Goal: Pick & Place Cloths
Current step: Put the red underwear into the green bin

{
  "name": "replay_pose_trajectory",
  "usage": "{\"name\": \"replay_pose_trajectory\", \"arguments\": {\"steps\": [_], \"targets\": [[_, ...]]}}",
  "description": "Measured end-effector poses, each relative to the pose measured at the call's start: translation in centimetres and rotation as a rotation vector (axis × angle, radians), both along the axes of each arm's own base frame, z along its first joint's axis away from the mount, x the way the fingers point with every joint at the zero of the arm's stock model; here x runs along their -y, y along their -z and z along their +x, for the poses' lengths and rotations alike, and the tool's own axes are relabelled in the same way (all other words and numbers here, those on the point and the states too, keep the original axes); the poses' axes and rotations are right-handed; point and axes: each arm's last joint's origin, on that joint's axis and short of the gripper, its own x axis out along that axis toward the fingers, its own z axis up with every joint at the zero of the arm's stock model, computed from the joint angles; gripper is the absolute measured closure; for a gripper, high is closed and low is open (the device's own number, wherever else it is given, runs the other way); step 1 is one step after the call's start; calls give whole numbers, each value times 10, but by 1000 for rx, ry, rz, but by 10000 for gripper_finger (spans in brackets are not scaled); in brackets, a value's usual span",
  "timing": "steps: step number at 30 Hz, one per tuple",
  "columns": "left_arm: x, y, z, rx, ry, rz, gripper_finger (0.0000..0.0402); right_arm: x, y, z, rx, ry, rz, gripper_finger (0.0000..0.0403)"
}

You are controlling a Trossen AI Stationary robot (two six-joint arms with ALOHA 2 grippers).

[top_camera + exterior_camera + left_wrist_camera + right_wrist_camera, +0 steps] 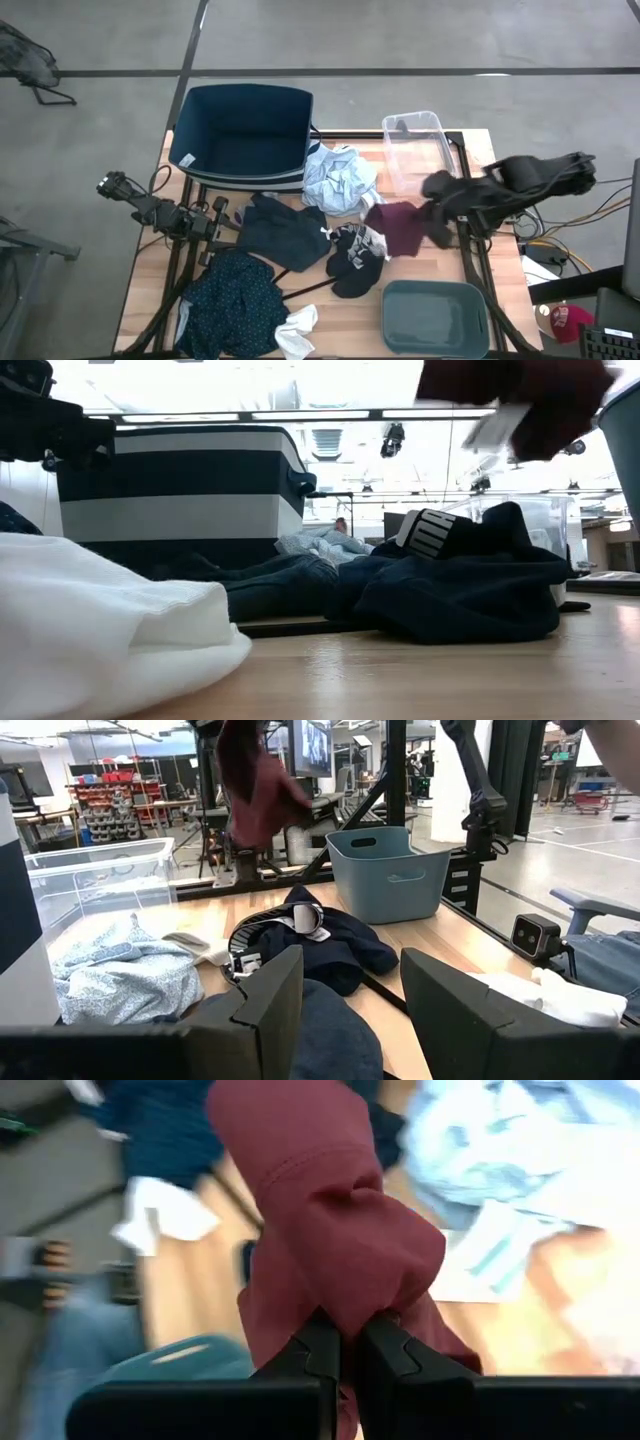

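Observation:
My right gripper [436,212] is shut on the maroon garment [398,226], which is raised above the table's right middle; it also shows in the left wrist view [256,782] and the low view [545,405]. My left gripper [345,1010] is open, raised at the table's left side over a dark navy garment [282,232]. The pale blue shirt [340,180] lies by the striped bin. A black garment with white logo [355,262] lies mid-table. The dark teal dotted garment [232,312] and a white cloth [298,332] lie at the near left. My right gripper pinches a bunched fold of the maroon garment [350,1270] between its two fingertips [322,1348]. The garment is lifted clear of the table and hangs slack from the fingers.
A navy and white striped bin [243,135] stands at the far left. A clear plastic tub [418,150] sits at the far right, a grey-teal tub [436,318] at the near right. A thin black hanger [305,290] lies among the garments.

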Motion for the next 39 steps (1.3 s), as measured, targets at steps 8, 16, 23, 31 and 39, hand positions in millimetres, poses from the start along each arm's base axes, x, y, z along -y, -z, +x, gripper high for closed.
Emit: {"name": "replay_pose_trajectory", "arguments": {"steps": [8, 16, 23, 31, 39], "targets": [[0, 0, 0, 0, 0, 0, 225, -18, -10, -30, 125, -100, 152, 394], [0, 0, 0, 0, 0, 0, 225, -64, 12, -16, 59, -198, 219, 394], [0, 0, 0, 0, 0, 0, 225, -111, 38, -4, -97, -187, 235, 394], [0, 0, 0, 0, 0, 0, 225, -156, 76, 6, -274, -49, 268, 394], [0, 0, 0, 0, 0, 0, 225, -180, 112, 19, -470, 44, 263, 389]]}}
